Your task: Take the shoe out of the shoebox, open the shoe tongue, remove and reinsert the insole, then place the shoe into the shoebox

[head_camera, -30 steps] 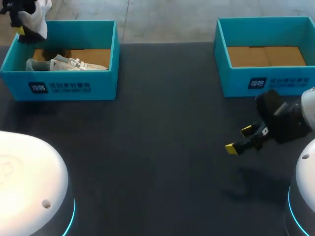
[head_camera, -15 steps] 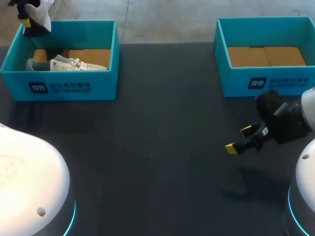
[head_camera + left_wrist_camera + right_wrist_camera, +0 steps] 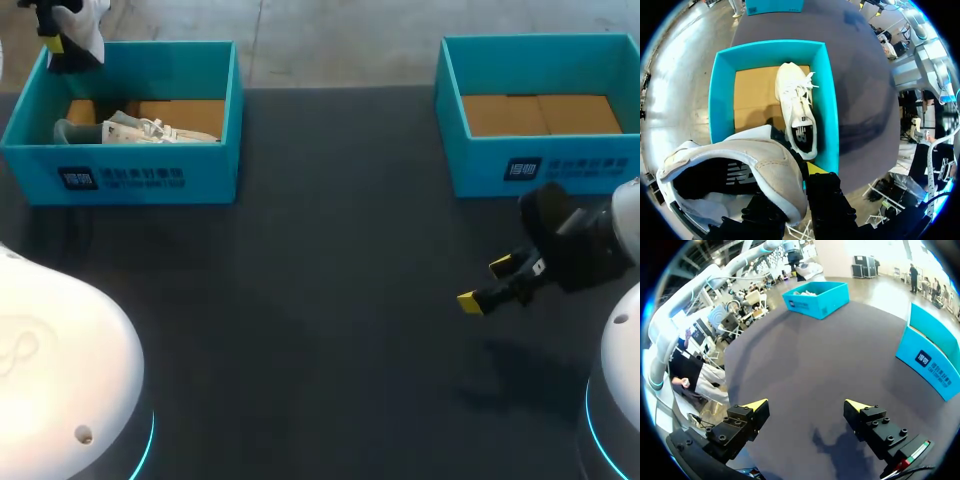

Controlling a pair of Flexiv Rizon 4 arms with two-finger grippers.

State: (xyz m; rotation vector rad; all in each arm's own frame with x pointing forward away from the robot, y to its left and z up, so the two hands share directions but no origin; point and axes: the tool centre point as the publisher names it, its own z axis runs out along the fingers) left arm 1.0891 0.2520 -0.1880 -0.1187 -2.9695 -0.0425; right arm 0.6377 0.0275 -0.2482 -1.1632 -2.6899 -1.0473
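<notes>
High over the far left corner of the left teal shoebox (image 3: 200,160), my left gripper (image 3: 58,42) is shut on a white shoe (image 3: 90,22). In the left wrist view that held shoe (image 3: 765,165) fills the space at the fingers, heel collar clamped by the gripper (image 3: 792,187), its dark opening facing the camera. A second white shoe (image 3: 150,130) lies on the box's cardboard floor, directly below the held one (image 3: 797,112). My right gripper (image 3: 500,283) hovers open above the dark table in front of the right shoebox (image 3: 540,165), nothing between its fingers (image 3: 807,407).
The right teal shoebox (image 3: 932,357) holds only its brown cardboard floor (image 3: 540,113). Between the two boxes stretches the dark tabletop (image 3: 330,250). The left box (image 3: 816,299) shows far ahead of the right gripper.
My left gripper has shifted the held shoe a little, at about the same height, over the box corner. The right arm has not moved.
</notes>
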